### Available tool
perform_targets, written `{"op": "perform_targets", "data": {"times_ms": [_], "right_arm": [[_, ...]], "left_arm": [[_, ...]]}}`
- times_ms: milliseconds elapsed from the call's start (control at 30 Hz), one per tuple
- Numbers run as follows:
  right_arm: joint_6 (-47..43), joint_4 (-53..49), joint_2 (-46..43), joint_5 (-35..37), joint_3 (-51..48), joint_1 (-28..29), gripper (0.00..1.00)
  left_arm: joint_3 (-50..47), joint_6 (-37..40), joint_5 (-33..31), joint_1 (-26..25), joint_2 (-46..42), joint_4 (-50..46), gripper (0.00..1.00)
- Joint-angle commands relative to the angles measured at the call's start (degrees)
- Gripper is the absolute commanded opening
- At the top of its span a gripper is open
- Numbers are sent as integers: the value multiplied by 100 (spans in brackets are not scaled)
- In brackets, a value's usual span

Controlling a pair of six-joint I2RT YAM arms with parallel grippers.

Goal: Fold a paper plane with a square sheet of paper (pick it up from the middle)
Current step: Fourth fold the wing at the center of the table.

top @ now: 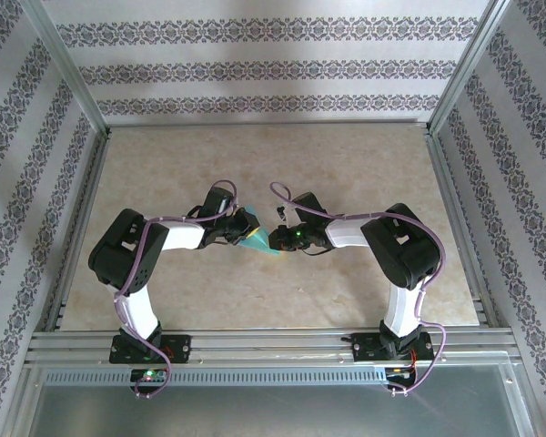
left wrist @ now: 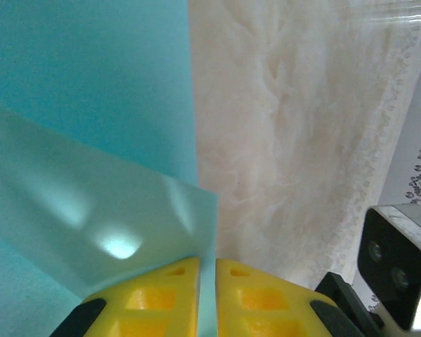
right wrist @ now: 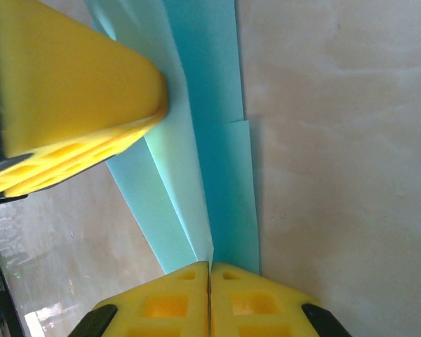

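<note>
Left hand [left wrist: 207,265] and right hand [right wrist: 210,267] each pinch the folded paper [right wrist: 217,175]; pulling apart could tear it, or an edge could slip, skewing the crease.

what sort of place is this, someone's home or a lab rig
Probably a tabletop robot test cell, not a lived-in room: an aluminium frame holding wallpapered panels encloses a marble-look tabletop, and the left arm and right arm are bolted to a rail at its near edge.
</note>
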Motion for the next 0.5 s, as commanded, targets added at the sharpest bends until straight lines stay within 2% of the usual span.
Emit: {"op": "perform_targets", "data": {"times_ms": [0, 467], "right_arm": [[-15, -752, 275, 159, -144, -37, 9], [90, -576, 346, 102, -258, -98, 6]], "left_arm": [[44, 275, -42, -58, -351, 61, 16], [-386, 177, -22, -19, -376, 467, 15]]}}
